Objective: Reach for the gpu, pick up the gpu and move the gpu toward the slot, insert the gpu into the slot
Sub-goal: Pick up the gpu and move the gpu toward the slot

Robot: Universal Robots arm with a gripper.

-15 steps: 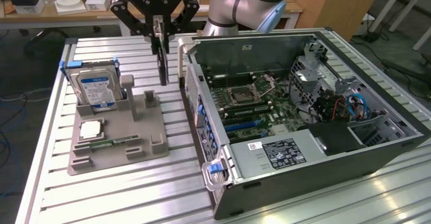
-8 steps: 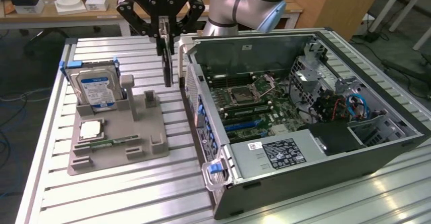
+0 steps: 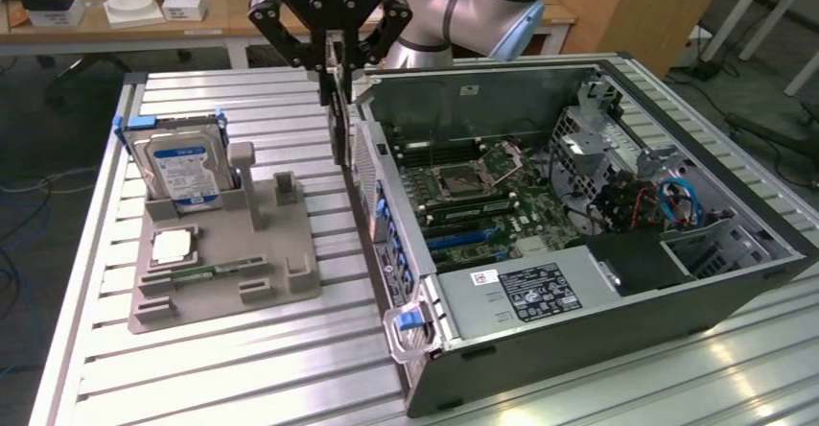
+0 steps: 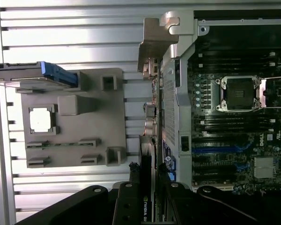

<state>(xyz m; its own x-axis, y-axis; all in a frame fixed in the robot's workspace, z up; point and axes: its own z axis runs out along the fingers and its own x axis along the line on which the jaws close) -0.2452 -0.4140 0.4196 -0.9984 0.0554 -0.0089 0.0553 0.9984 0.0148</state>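
The gpu is a thin dark card hanging edge-down from my gripper, which is shut on its upper end. It hangs above the table in the gap between the grey fixture and the rear wall of the open PC case. In the wrist view the gpu is seen edge-on between the black fingers of the gripper. The slot is among the blue slots on the motherboard, inside the case and off to one side of the card.
On the grey fixture stand a blue-labelled hard drive and a square CPU chip. The case's rear wall rises close beside the card. A CPU socket lies on the motherboard. A cluttered desk stands behind the table.
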